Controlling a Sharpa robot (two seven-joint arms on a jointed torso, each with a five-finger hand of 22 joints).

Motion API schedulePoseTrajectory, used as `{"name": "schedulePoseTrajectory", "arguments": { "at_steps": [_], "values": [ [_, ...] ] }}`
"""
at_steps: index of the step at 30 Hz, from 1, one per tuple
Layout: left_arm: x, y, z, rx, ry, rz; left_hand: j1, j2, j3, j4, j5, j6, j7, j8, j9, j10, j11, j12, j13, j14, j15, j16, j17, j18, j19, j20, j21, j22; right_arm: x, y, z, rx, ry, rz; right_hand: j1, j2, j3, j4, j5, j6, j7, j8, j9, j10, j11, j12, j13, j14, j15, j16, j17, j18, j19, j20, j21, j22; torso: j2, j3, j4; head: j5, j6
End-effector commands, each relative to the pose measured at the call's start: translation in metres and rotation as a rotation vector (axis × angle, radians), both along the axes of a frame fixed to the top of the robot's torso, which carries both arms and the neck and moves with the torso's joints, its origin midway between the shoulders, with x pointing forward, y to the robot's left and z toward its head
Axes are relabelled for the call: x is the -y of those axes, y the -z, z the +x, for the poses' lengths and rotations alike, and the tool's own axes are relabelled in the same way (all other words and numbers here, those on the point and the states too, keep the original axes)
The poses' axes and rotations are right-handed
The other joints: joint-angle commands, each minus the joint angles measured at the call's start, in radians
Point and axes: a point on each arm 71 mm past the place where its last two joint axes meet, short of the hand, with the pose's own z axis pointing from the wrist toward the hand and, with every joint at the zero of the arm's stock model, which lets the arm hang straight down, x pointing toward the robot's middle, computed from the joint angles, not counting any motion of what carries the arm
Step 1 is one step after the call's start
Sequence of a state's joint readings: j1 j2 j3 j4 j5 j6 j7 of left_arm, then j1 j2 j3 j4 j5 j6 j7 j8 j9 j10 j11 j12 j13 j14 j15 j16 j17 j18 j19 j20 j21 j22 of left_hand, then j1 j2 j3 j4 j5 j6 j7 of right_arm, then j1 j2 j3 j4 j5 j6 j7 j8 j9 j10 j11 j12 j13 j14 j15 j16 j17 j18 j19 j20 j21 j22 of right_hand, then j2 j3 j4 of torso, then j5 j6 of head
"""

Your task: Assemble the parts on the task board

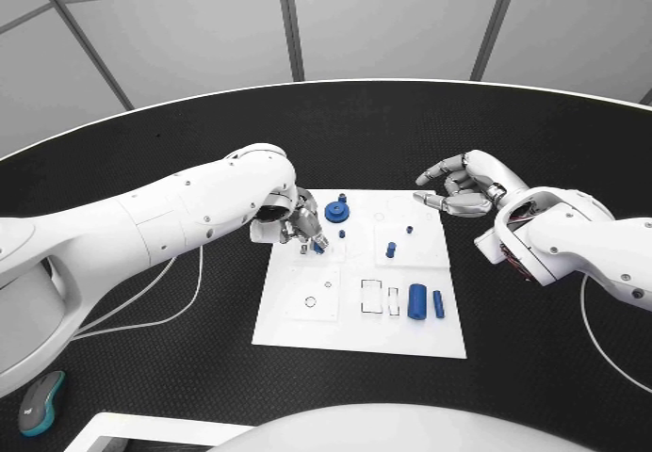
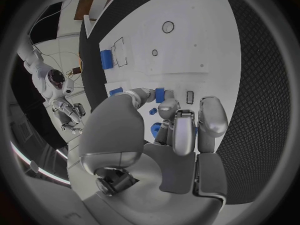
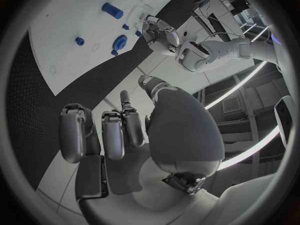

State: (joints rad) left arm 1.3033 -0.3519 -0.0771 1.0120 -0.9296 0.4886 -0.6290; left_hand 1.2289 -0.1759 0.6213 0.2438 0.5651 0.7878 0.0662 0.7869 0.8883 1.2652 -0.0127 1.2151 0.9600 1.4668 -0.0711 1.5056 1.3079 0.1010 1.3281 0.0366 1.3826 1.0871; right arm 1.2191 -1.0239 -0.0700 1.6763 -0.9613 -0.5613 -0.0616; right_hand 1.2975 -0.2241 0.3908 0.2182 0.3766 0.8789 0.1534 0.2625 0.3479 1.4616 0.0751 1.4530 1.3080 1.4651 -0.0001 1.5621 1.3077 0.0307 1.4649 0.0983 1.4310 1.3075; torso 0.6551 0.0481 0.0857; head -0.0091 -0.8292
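Black table (image 1: pixel 163 377) carried the white board (image 1: pixel 347 330) at its middle, long side running away from the robot. Left arm (image 1: pixel 150 221) reached in over the board's far-left corner region, right arm (image 1: pixel 571 240) sat off the board's far-right corner. Left hand (image 1: pixel 297 224) was at the board's far-left part, fingers bunched and pointing down, pinching a small blue piece (image 1: pixel 318 248) at the tips; in the left wrist view the thumb and fingers (image 2: pixel 167 107) closed round that piece (image 2: pixel 160 95) over the white surface, whether it touched the board could not be told. Right hand (image 1: pixel 460 186) hovered beside the far-right corner, off the board, fingers half curled and apart, nothing in it; the right wrist view showed its fingers (image 3: pixel 115 132) bent in loosely over table and board edge, empty. Biggest part was the blue cylinder (image 1: pixel 417 301) lying near the board's right edge, with a slimmer blue rod (image 1: pixel 437 302) just beside it on the right, apart. A round blue gear-like part (image 1: pixel 337 211) stood at the far end, near the left hand. A short blue peg (image 1: pixel 391 250) stood mid-board. Two tiny blue bits, one (image 1: pixel 341 234) below the round part, one (image 1: pixel 409 228) toward the right. Outlined rectangular slots (image 1: pixel 371 296) lay left of the cylinder, a small ring mark (image 1: pixel 311 302) on the left side.
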Motion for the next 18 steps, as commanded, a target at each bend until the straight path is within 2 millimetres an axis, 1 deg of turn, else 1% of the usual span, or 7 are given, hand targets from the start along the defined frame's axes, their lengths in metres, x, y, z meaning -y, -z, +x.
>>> {"name": "schedulePoseTrajectory", "arguments": {
  "at_steps": [1,6,9,14,18],
  "values": [
    [0.0001,-0.0003,0.0022,0.001,-0.006,0.005,0.015,0.003,0.114,-0.111,0.000,-0.004,-0.002,0.006,0.002,0.004,0.001,0.004,-0.001,0.069,0.001,-0.005,0.134,-0.004,-0.007,0.003,-0.004,-0.001,-0.0006,0.0001,0.0001,0.000,-0.001,0.000,-0.008,0.002,-0.001,0.007,0.004,0.005,0.003,0.005,-0.001,0.005,-0.005,0.000,0.151,0.099,-0.007,-0.005,0.238,0.006,0.054,-0.007,-0.004,0.150,0.000,-0.0008,0.0018,-0.001,0.000],
    [-0.0006,-0.0004,0.0064,0.012,-0.017,0.022,0.014,0.004,0.116,-0.113,-0.001,-0.005,-0.001,0.006,0.003,0.006,0.002,0.006,0.003,0.068,0.001,-0.005,0.133,-0.004,-0.008,0.003,-0.005,-0.003,-0.0015,0.0001,0.0003,-0.001,-0.003,0.001,-0.008,0.002,-0.001,0.007,0.004,0.005,0.003,0.005,-0.001,0.005,-0.005,0.000,0.151,0.099,-0.007,-0.005,0.238,0.006,0.054,-0.007,-0.004,0.150,-0.001,-0.0023,0.0032,0.000,-0.001],
    [-0.0006,0.0000,0.0084,0.013,-0.022,0.032,0.012,0.006,0.116,-0.114,-0.009,-0.008,0.001,0.005,0.005,0.011,0.003,0.015,0.015,0.068,0.002,-0.006,0.132,-0.005,-0.008,0.004,-0.004,0.000,-0.0025,0.0003,0.0004,-0.001,-0.005,0.001,-0.008,0.002,-0.001,0.007,0.004,0.005,0.003,0.005,-0.001,0.005,-0.005,0.000,0.151,0.099,-0.007,-0.005,0.238,0.006,0.054,-0.007,-0.004,0.150,-0.001,-0.0023,0.0028,0.001,-0.001],
    [-0.0004,0.0003,0.0097,0.014,-0.025,0.039,0.011,0.007,0.116,-0.115,-0.011,-0.008,0.001,0.004,0.005,0.011,0.004,0.016,0.015,0.067,0.003,-0.006,0.131,-0.004,-0.009,0.004,-0.005,-0.002,-0.0032,0.0003,0.0005,-0.001,-0.006,0.002,-0.008,0.002,-0.001,0.007,0.004,0.005,0.003,0.005,-0.001,0.005,-0.005,0.000,0.151,0.099,-0.007,-0.005,0.238,0.006,0.054,-0.007,-0.004,0.150,-0.001,-0.0027,0.0019,0.001,-0.001],
    [-0.0002,0.0004,0.0111,0.022,-0.037,0.039,0.010,0.007,0.115,-0.115,-0.013,-0.009,0.001,0.004,0.005,0.011,0.004,0.016,0.016,0.067,0.003,-0.007,0.131,-0.004,-0.010,0.005,-0.005,-0.003,-0.0036,0.0002,0.0005,-0.001,-0.007,0.002,-0.008,0.002,-0.001,0.007,0.004,0.005,0.003,0.005,-0.001,0.005,-0.005,0.000,0.151,0.099,-0.007,-0.005,0.238,0.006,0.054,-0.007,-0.004,0.150,0.000,-0.0018,0.0018,0.001,-0.001]
  ]
}}
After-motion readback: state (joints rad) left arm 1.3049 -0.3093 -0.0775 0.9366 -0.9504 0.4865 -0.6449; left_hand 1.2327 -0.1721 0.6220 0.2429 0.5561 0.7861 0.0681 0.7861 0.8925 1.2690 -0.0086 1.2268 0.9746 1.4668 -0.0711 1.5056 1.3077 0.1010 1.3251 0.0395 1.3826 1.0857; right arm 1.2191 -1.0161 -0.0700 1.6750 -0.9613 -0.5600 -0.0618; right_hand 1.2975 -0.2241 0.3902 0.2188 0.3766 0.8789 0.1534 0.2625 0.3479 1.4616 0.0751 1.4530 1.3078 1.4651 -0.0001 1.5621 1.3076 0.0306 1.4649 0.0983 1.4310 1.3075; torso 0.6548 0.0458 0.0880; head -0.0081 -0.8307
